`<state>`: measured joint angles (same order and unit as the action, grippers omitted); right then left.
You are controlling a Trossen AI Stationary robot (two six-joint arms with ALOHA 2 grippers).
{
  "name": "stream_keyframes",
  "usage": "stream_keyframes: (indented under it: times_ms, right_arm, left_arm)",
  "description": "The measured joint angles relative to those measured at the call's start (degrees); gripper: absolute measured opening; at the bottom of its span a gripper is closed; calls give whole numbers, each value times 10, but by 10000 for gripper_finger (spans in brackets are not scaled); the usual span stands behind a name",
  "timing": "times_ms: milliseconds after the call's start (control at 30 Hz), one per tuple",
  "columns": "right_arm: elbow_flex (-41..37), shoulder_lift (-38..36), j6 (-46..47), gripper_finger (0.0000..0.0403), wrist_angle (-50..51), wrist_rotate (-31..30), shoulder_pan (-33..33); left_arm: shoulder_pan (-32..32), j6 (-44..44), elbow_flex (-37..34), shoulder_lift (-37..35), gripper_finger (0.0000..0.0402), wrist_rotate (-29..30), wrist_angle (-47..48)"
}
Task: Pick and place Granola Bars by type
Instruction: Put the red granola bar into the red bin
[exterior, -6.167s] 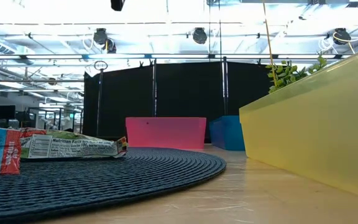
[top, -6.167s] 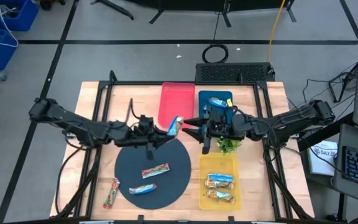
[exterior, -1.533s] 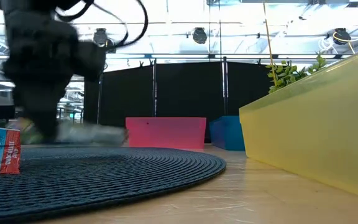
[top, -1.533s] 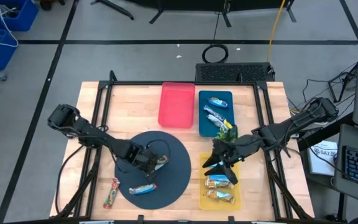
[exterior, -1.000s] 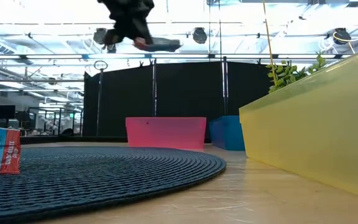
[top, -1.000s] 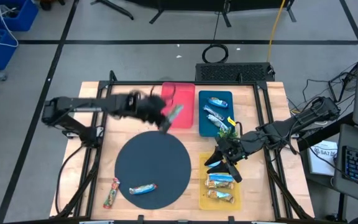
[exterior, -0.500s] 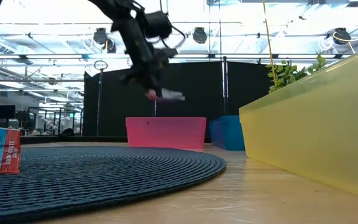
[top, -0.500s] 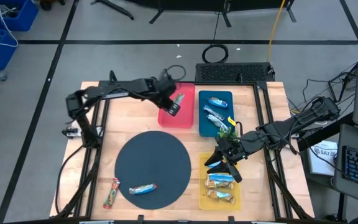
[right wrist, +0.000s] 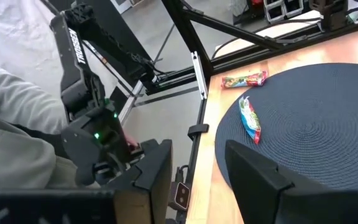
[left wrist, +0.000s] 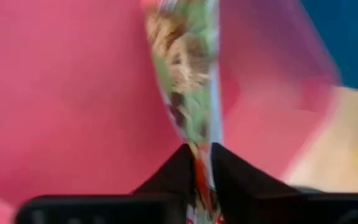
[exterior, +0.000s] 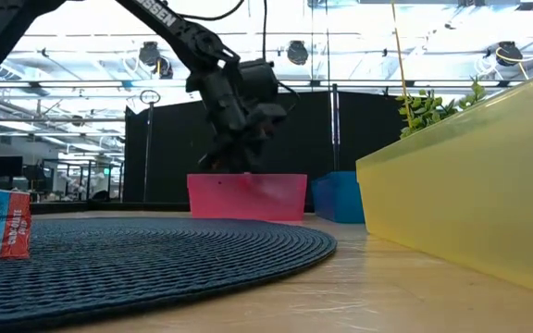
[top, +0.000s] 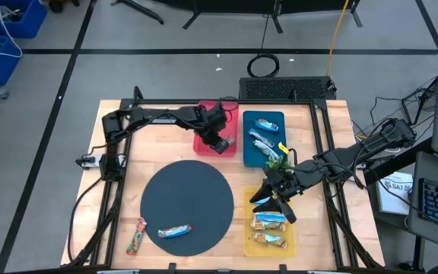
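A slim, crinkly orange-green-yellow granola bar (left wrist: pixel 188 93) is pinched between the dark fingers of the left gripper (top: pixel 220 141), held low over the smooth pink plastic tray (top: pixel 205 141); the right gripper (top: pixel 271 199) is held with fingers apart at the translucent yellow tray (top: pixel 247 228); two more bars (right wrist: pixel 250 119) are left by the woven dark round mat (top: pixel 173 198).

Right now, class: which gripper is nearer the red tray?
The left gripper: it hangs directly over the red tray. The right gripper is far off, beside the yellow tray.

Green-orange granola bar (left wrist: pixel 188 87) on end, over pink tray (left wrist: pixel 61 93)
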<state>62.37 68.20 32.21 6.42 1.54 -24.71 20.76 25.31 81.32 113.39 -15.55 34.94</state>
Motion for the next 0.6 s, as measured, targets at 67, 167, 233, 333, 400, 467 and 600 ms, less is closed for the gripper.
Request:
stream_keyframes:
  times_ms: [67,167,233,333,400,467,600]
  right_arm:
    - [0,0,-1,139,-4,0,0]
    - [0,0,-12,139,-19,0,0]
    - [0,0,-15,139,-22,0,0]
    - [0,0,-21,139,-17,0,0]
    - [0,0,-33,139,-8,2,0]
    - [0,0,-44,139,11,3,-1]
    - [0,-2,-73,139,50,52,-5]
  left_arm:
    - [3,3,0,-12,105,-21,3]
    - [5,4,0,-45,158,-10,22]
    - [3,-3,0,-78,185,6,43]
    - [-15,-25,0,-139,215,2,73]
    - [-44,-58,1,-180,227,-18,95]
    - [-87,-101,1,-216,235,-36,125]
    - [-190,-168,1,-275,240,-44,166]
